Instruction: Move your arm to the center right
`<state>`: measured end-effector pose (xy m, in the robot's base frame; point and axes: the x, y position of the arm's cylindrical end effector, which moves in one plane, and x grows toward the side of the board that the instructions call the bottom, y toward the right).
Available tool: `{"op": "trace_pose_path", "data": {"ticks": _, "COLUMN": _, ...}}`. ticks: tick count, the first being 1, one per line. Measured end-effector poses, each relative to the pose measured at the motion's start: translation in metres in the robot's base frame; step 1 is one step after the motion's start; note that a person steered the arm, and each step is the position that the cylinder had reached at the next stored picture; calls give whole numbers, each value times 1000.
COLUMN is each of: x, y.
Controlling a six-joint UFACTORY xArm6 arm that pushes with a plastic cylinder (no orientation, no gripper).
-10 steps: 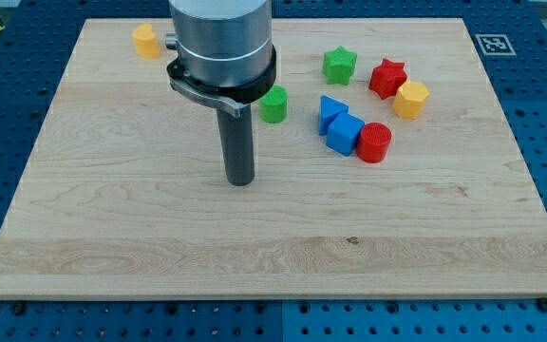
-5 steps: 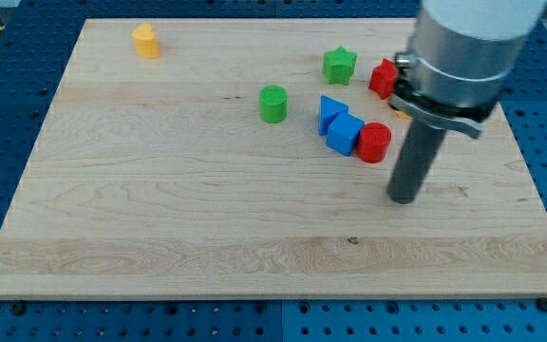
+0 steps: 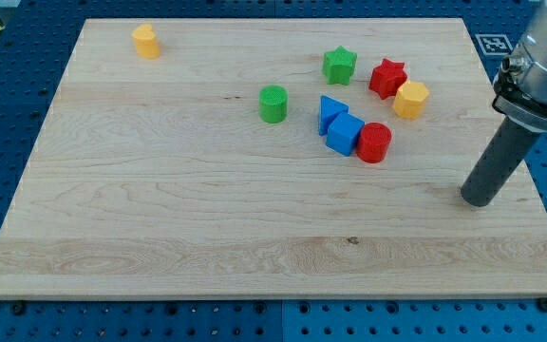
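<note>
My tip rests on the wooden board near its right edge, at about mid height. It touches no block. The nearest block is the red cylinder, well to the tip's left and a little toward the view's top. Beside that cylinder lie a blue cube and a blue triangular block. A yellow hexagonal block and a red star sit above and left of the tip.
A green star lies above the blue blocks, and a green cylinder lies left of the cluster. A yellow block stands alone at the top left. The board's right edge is just right of the tip.
My tip has swept from the board's middle left to the right, passing below the block cluster. No block has moved.
</note>
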<state>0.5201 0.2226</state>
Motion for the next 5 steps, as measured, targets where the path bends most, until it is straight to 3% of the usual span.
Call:
{"op": "trace_pose_path", "data": {"ticks": 2, "x": -26, "y": 22}}
{"op": "trace_pose_path", "data": {"ticks": 5, "x": -117, "y": 32}}
